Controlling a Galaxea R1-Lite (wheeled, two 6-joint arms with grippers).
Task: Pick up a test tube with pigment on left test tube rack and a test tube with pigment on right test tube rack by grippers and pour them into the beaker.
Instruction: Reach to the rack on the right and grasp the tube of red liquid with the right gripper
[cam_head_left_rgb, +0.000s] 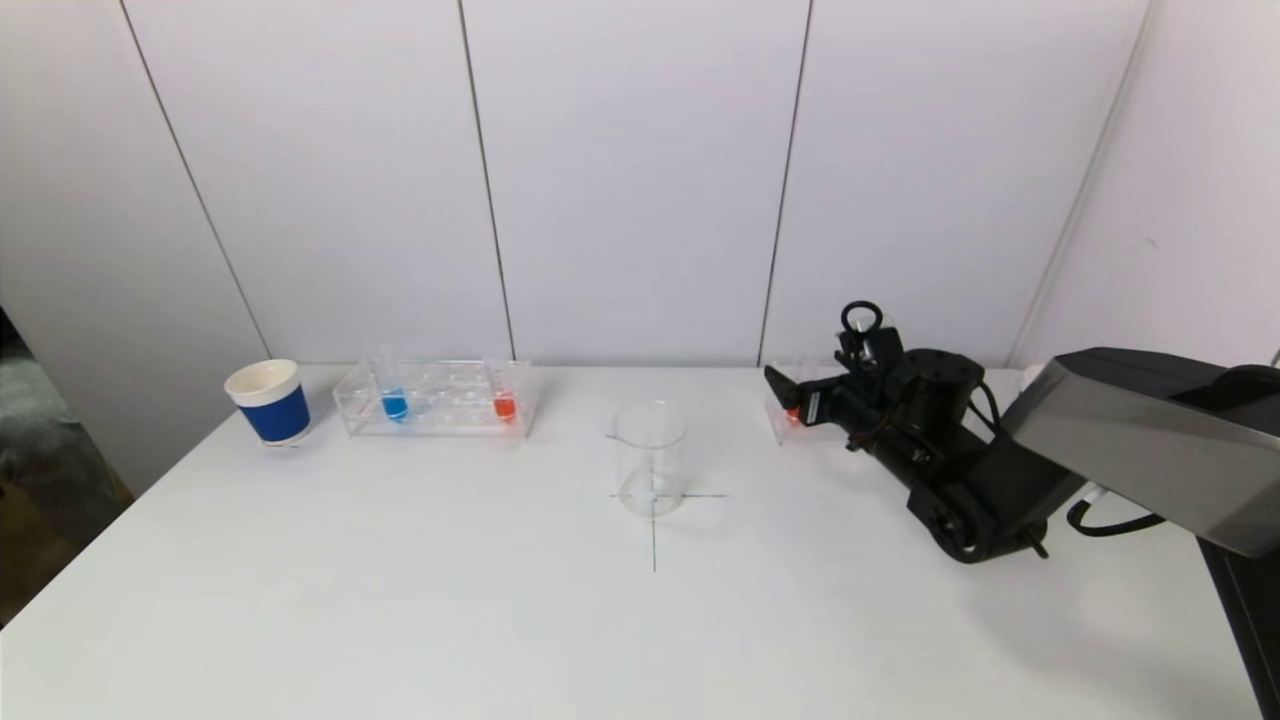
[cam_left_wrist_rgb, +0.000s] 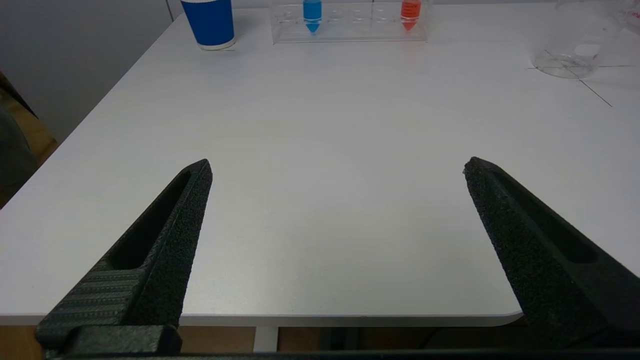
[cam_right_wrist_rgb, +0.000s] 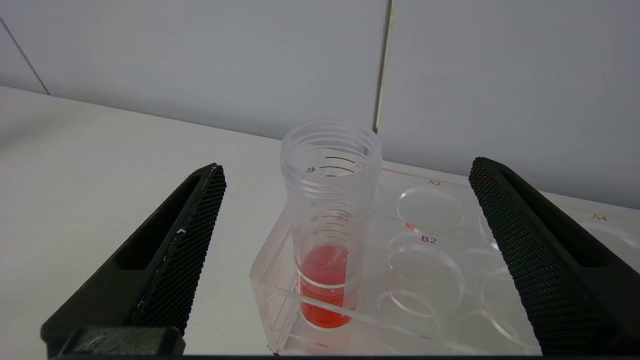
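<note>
The right gripper (cam_right_wrist_rgb: 345, 170) stands wide open, empty, around the red test tube (cam_right_wrist_rgb: 327, 225) — its arm hides most of the right rack (cam_head_left_rgb: 785, 415). Left gripper (cam_left_wrist_rgb: 337, 167) open too; beaker (cam_head_left_rgb: 651, 458) centre.

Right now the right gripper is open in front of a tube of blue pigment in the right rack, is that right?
Not quite: the tube between the open right gripper fingers holds red pigment, not blue, as the right wrist view shows. It does stand in the right rack.
</note>
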